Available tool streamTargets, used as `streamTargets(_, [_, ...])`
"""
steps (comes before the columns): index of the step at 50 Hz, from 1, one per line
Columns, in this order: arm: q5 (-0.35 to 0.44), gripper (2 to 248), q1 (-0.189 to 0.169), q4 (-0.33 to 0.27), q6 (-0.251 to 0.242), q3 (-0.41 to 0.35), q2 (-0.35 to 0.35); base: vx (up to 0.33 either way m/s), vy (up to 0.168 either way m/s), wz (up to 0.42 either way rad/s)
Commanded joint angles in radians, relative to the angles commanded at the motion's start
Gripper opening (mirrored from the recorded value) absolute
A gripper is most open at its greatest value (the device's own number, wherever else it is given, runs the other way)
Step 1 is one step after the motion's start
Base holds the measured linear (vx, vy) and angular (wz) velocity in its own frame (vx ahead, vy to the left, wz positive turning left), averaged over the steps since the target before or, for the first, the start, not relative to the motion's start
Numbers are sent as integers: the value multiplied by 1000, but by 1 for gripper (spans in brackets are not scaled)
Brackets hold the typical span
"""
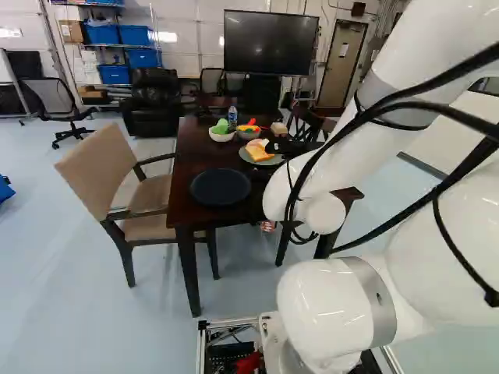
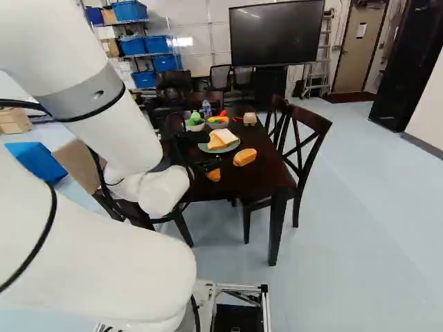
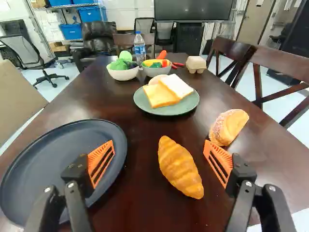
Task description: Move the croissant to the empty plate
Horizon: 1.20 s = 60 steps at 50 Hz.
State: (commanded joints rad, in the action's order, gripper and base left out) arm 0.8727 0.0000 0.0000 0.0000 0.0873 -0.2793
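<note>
Croissant (image 3: 179,166) on table (image 3: 140,140), between nearer plate (image 3: 43,154) and bread roll (image 3: 229,126).

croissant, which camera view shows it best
The wrist view: the whole croissant shows there, close up and uncovered. The right base view shows it small, partly covered; in the left base view the arm hides it.

Glossy dark wood table (image 3: 140,137), matt plate (image 3: 53,145).

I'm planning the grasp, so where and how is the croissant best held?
Probably around the thick middle of the croissant, from above, one finger on each long side. In the wrist view it lies lengthwise, slightly aslant, between the open fingers of the end effector, so closing should squeeze its narrow width; the tapered ends look less secure.
</note>
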Motion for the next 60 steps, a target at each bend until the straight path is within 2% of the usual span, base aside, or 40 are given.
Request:
streamTargets(14, [-2, 247, 0, 0, 0, 10, 0, 0, 0, 0])
streamTargets(22, [-30, 247, 0, 4, 0, 28, -1, 0, 0, 0])
streamTargets(38, [-121, 247, 0, 19, 0, 79, 10, 0, 0, 0])
streamTargets(60, [-296, 247, 0, 22, 0, 150, 27, 0, 0, 0])
